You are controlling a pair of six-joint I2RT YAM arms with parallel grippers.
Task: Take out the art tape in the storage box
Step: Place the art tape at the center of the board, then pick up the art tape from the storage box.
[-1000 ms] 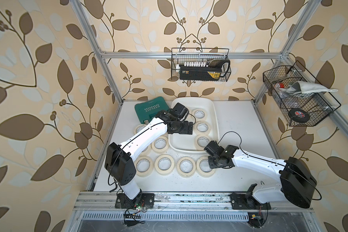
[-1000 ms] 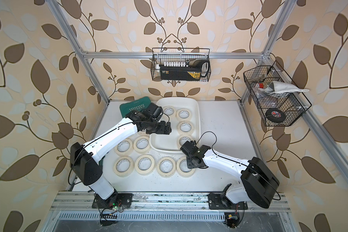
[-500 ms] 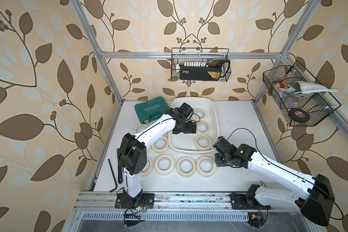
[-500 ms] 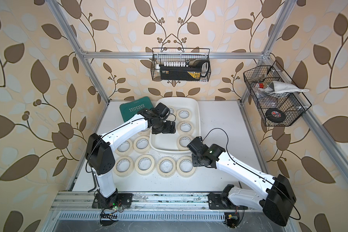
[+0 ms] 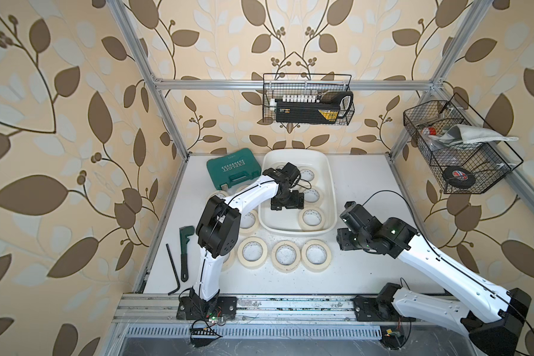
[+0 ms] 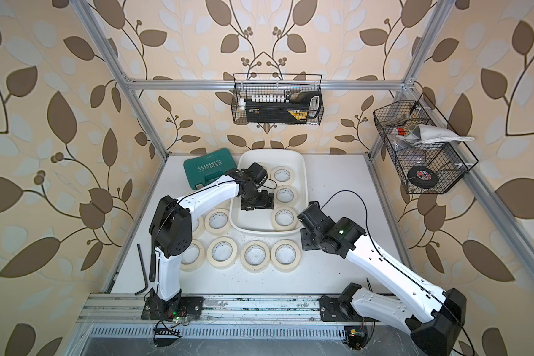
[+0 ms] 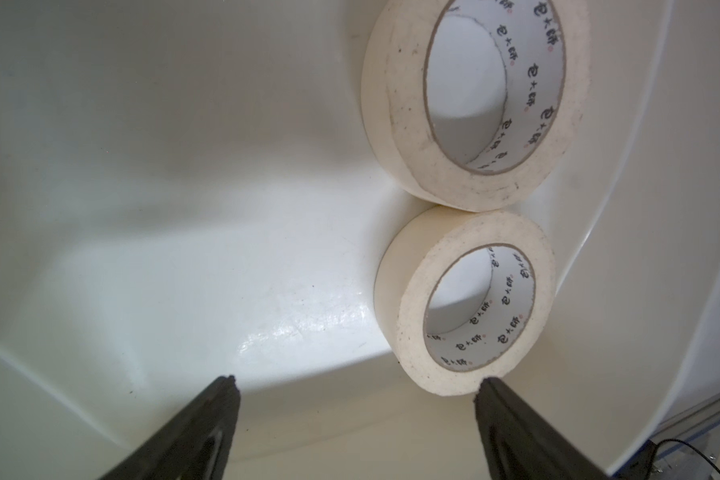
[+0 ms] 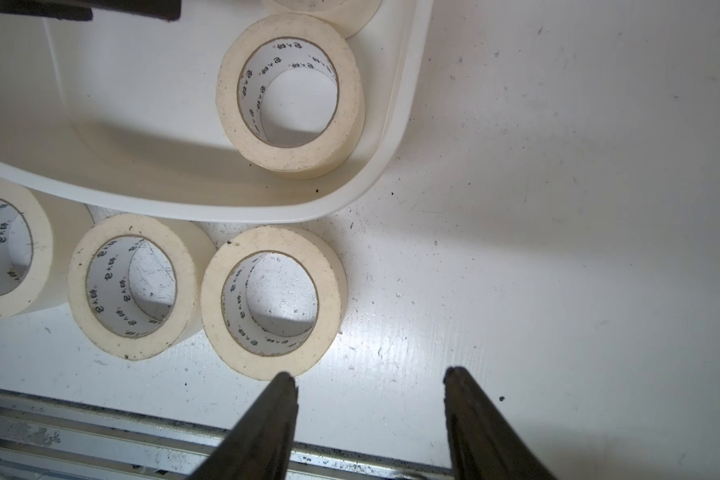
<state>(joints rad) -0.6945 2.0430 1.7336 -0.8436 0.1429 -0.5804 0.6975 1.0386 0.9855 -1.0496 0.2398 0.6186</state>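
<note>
The white storage box sits at the table's back middle. Cream art tape rolls lie flat along its right side, and one more shows partly behind my left arm. My left gripper hangs open over the box floor. In the left wrist view two rolls lie beyond one of its fingertips, with nothing between the jaws. Several rolls lie on the table in front of the box. My right gripper is open and empty, just right of the row's end roll.
A teal tool case lies left of the box. A wrench and a hex key lie near the table's left edge. Wire baskets hang on the back wall and the right wall. A metal rail runs along the front.
My right gripper has opened wider and drawn back to the right, off the end roll of the front row. My left arm has swung its elbow inward; its gripper stays over the box.
</note>
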